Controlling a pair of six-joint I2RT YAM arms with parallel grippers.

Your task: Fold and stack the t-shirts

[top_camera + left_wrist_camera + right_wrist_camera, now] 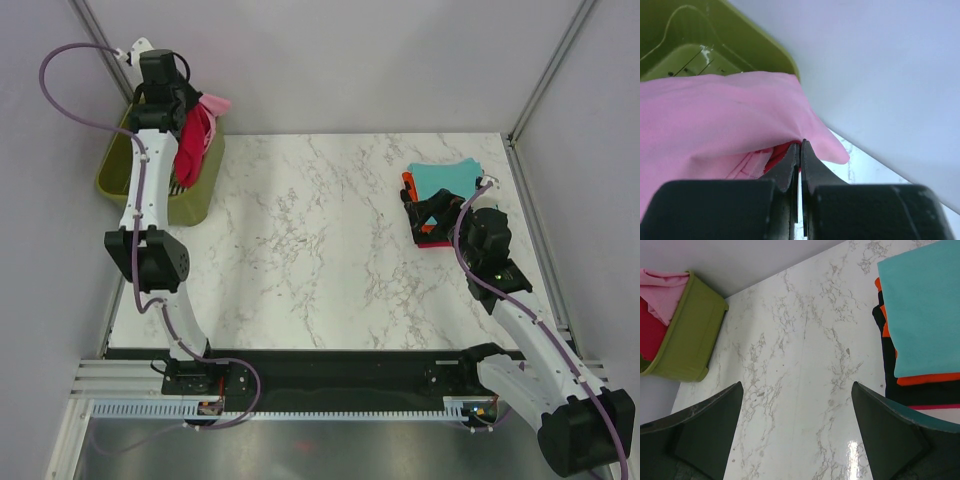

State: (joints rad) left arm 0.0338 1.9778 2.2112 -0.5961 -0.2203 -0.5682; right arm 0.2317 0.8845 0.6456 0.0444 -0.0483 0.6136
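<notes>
1. The left gripper (pixel 800 149) is clamped on a fold of the light pink t-shirt (pixel 715 115) bunched at its fingertips, probably to lift it from the basket (pixel 760 42) beneath.
2. A crimson t-shirt (pixel 777 154) shows beside the tips. I cannot tell whether it is caught too.
3. The right gripper (pixel 797 385) hovers, jaws wide apart and empty. The folded stack (pixel 890 372), with a teal t-shirt (pixel 920 305) on top, lies just to its right.

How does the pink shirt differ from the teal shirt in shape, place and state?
The pink shirt is unfolded and rumpled; the teal shirt is folded into a flat rectangle. The pink shirt hangs over the basket at the left; the teal shirt tops the stack at the right. The left gripper is shut on the pink shirt; nothing holds the teal shirt. Both are plain cloth.
</notes>
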